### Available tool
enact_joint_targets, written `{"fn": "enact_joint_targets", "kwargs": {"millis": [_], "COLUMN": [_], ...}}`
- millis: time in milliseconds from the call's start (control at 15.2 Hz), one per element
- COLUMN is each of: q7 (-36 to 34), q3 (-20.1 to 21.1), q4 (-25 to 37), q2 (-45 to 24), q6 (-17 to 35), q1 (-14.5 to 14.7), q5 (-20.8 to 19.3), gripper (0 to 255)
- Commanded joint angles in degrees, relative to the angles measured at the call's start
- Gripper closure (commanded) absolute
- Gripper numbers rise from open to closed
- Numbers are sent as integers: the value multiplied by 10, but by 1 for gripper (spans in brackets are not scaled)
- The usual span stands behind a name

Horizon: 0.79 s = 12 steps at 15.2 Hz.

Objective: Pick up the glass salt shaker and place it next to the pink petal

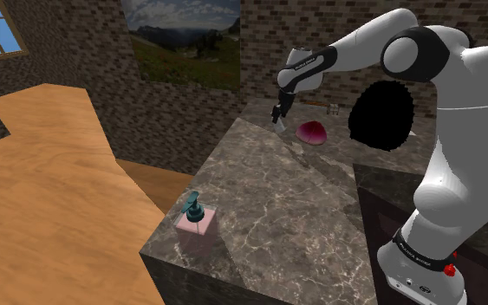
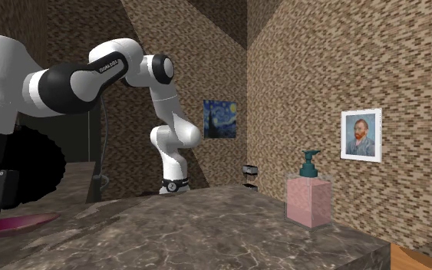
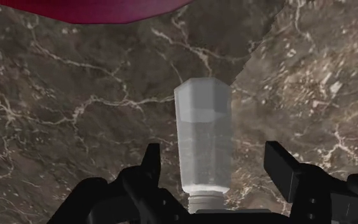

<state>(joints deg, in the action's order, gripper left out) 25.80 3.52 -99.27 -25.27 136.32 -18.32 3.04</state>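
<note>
The clear glass salt shaker [image 3: 201, 137] sits between my black fingers with a gap on each side, so neither finger touches it. My gripper [image 3: 215, 158] is open. In the shoulder view the gripper [image 1: 277, 116] hangs over the far part of the marble counter, and the shaker [image 1: 282, 125] shows as a pale shape just under it. The pink petal [image 1: 311, 133] lies on the counter close to the shaker, towards the shoulder view's right. Its dark pink edge [image 3: 88, 9] shows just beyond the shaker, and the petal [image 2: 18, 223] also appears low on the second exterior view's left.
A pink soap dispenser [image 1: 195, 217] with a teal pump stands at the counter's near corner, also visible as the dispenser [image 2: 308, 195] in the second exterior view. A small object [image 1: 333, 108] stands by the back wall. The marble counter [image 1: 268, 199] drops off to a wooden floor on the shoulder view's left.
</note>
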Motion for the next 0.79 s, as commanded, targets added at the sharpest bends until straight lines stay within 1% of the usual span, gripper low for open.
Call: {"fn": "enact_joint_targets", "kwargs": {"millis": [0, 198, 462, 726], "q7": [0, 0, 1, 1], "q3": [0, 0, 0, 0], "q4": [0, 0, 2, 2], "q2": [0, 0, 48, 48], "q6": [0, 0, -50, -50], "q1": [0, 0, -4, -4], "q5": [0, 0, 2, 2], "gripper": [0, 0, 0, 0]}}
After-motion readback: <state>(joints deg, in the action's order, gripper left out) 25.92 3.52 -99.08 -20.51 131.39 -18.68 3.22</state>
